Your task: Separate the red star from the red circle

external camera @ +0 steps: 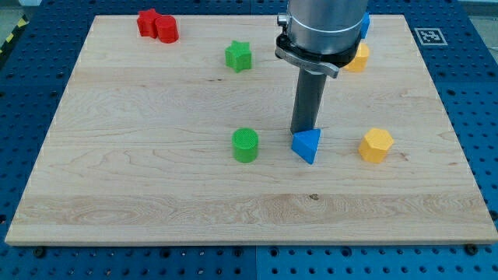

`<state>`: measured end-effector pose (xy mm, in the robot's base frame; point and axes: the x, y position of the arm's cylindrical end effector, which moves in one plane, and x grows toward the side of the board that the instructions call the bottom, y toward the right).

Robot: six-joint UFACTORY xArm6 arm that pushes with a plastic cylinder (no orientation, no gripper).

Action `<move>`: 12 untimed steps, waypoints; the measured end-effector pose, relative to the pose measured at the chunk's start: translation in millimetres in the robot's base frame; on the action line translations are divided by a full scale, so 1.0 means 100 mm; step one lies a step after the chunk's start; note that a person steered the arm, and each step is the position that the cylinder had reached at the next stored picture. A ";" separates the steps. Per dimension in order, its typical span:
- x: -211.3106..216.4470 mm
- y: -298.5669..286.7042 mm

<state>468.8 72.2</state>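
Observation:
The red star (146,21) and the red circle (166,29) sit touching each other at the board's top left, the star on the left. My tip (303,133) is far from them, near the board's middle right, just behind and touching the top of a blue triangle (306,145). The dark rod rises from there to the grey arm body (323,27) at the view's top.
A green star (239,56) lies at top centre. A green circle (245,145) sits left of the blue triangle. A yellow hexagon (376,145) lies to the right. A yellow block (358,57) and a blue block (364,25) are partly hidden behind the arm. The wooden board (156,194) rests on a blue perforated table.

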 end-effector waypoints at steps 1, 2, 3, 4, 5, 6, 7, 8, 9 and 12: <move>-0.05 -0.15; -0.24 -0.70; -0.60 -1.35; -1.04 -2.04; -1.47 -2.68; -2.09 -3.12; -2.76 -3.43; -2.77 -3.42; -2.77 -3.31; -2.74 -2.54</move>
<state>194.5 -181.7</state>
